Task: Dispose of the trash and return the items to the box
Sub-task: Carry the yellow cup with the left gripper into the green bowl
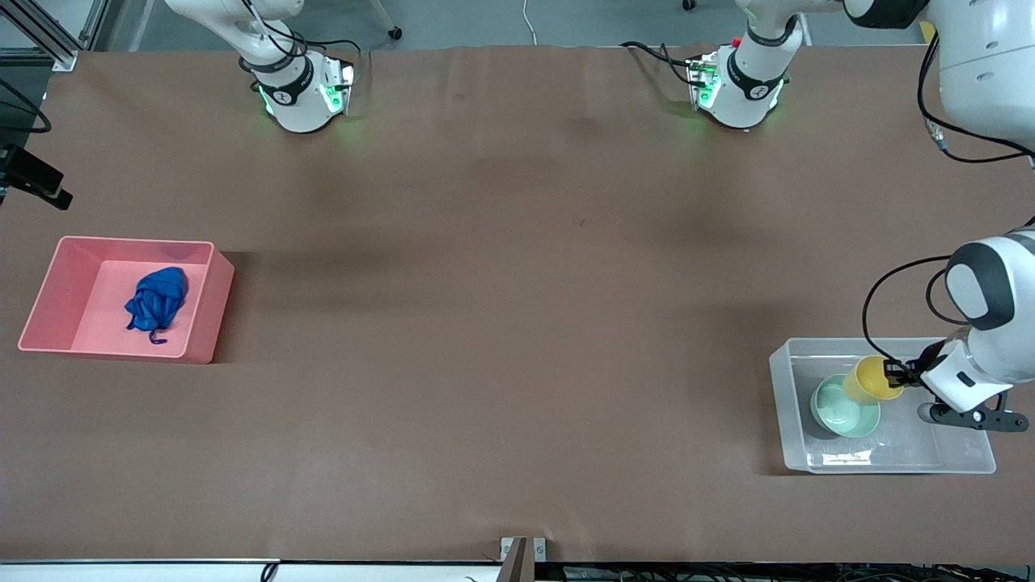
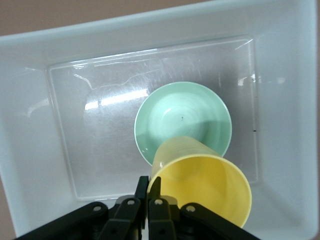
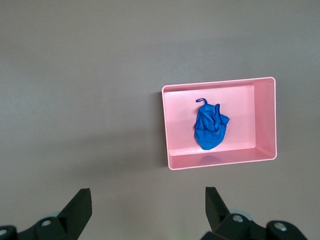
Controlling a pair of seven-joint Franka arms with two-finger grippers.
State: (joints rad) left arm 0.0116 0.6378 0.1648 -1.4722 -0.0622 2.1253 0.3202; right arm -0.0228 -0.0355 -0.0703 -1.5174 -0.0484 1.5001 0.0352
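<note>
The yellow cup (image 1: pixel 869 378) hangs tilted inside the clear box (image 1: pixel 779 404), over the mint-green bowl (image 1: pixel 841 411) that lies on the box's floor. My left gripper (image 1: pixel 896 374) is shut on the cup's rim. In the left wrist view the fingers (image 2: pixel 142 186) pinch the cup's wall (image 2: pixel 205 185), with the bowl (image 2: pixel 182 117) and the box's wall (image 2: pixel 25 100) below. The blue cloth wad (image 1: pixel 158 297) lies in the pink bin (image 1: pixel 212 315). My right gripper (image 3: pixel 147 192) is open and empty, high over bare table, looking down on the bin (image 3: pixel 220 161) and the cloth (image 3: pixel 210 127).
The pink bin stands toward the right arm's end of the table, the clear box toward the left arm's end. A black finger of my right gripper juts in at the right arm's end. A small bracket (image 1: pixel 521 554) sits at the table's nearest edge.
</note>
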